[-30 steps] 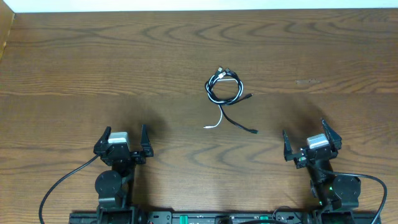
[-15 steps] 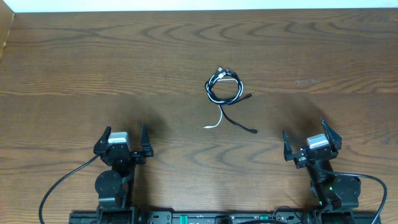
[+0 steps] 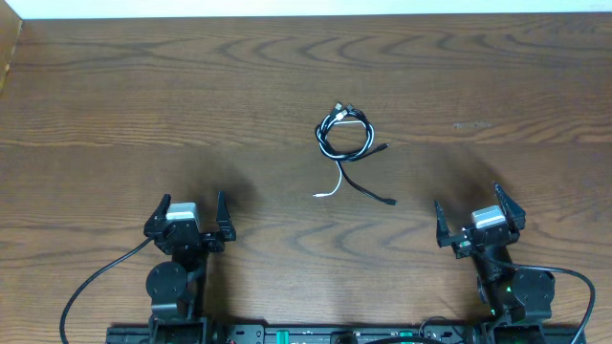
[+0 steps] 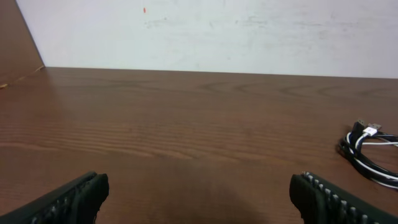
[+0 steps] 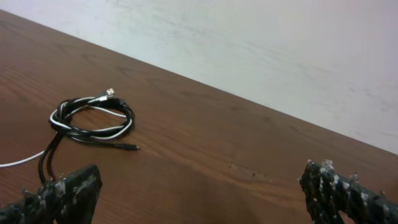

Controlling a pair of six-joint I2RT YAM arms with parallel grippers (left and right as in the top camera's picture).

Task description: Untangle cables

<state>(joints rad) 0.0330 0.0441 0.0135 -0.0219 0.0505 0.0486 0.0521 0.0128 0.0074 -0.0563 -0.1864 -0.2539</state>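
**Cables coiled mid-table, both claws open and empty**

The cables [image 3: 344, 136] lie on the wooden table [image 3: 115, 96], about midway between the two arms and farther out than either. They form one small loop, with black cords and a white one wound together. Two plug ends stick out at the top left of the loop. A white tail [image 3: 330, 187] runs from the bottom of the loop down and to the left. A black tail [image 3: 371, 192] runs down and to the right and ends in a plug. A third, short black end pokes out on the right side of the loop.

The left gripper [image 3: 191, 203] sits near the front edge with its jaws spread wide and nothing between them. The right gripper [image 3: 468, 197] sits on the other side, also wide open and empty. Both are well apart from the cables.

In the left wrist view the loop [image 4: 367, 149] shows at the far right, beyond the open fingers [image 4: 74, 199]. In the right wrist view it [image 5: 93, 121] lies ahead and to the left, on bare wood.
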